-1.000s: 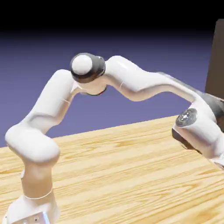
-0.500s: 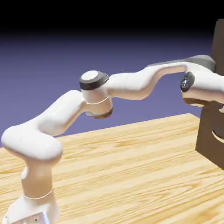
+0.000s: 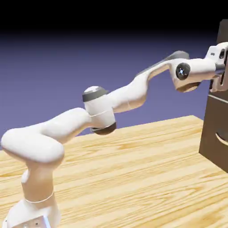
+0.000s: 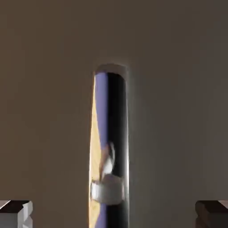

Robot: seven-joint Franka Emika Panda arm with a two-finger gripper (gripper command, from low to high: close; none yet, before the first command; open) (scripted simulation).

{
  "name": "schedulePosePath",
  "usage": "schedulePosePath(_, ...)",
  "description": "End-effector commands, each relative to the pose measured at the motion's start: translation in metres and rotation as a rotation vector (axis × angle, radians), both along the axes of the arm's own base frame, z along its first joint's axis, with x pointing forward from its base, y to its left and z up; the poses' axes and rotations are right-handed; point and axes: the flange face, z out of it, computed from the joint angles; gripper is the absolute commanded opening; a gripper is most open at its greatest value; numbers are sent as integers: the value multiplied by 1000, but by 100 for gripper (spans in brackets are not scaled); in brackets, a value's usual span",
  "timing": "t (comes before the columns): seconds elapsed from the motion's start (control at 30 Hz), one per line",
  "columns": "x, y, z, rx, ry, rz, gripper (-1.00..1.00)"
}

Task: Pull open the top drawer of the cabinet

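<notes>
Item: white arm [image 3: 116, 100]. Rose from a base at the exterior view's lower left and stretched up and to the right, its wrist level with the upper part of the cabinet [image 3: 217, 124].

Item: cabinet. Tall, dark brown, standing on the tabletop [image 3: 133, 173] at the right edge of the exterior view and cut off by the frame. A thin light seam crossed its front just below the hand; a curved handle [image 3: 221, 139] showed on a lower front.

Item: top drawer [image 4: 49, 89]. Located in the upper part of the cabinet, at the height of the hand. In the hand view its flat brown front filled almost the whole picture. Whether it stood shut or slightly out could not be told.

Item: bar handle [image 4: 111, 142]. Grey and glossy, running lengthwise up the middle of the hand view, mirroring the violet backdrop, the wood tone and a pale part of the robot.

Item: gripper [image 4: 114, 213]. Set close against the drawer front in the exterior view, mostly cut off at the right edge. Fingers [image 4: 15, 213] spread wide, one grey tip at each bottom corner of the hand view, the handle centred between them and touched by neither; nothing held.

Item: tabletop. Light wood grain, carrying the robot base and the cabinet.
</notes>
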Motion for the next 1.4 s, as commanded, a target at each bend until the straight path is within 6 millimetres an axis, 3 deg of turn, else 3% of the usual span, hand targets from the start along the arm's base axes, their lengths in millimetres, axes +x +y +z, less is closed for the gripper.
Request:
schedulePosePath(0.0, 4, 0, 0, 0, 0, 0, 0)
schedulePosePath(0.13, 17, -1, -3, 1, 1, 1, 0)
schedulePosePath(0.17, 17, -1, -3, 1, 1, 1, -100)
schedulePosePath(0.43, -10, -1, -3, 1, 1, 1, -100)
schedulePosePath(0.73, -60, -1, -3, 1, 1, 1, -100)
schedulePosePath(1.03, -128, -1, -3, 1, 1, 1, -100)
schedulePosePath(1.37, -224, -1, -3, 1, 1, 1, -100)
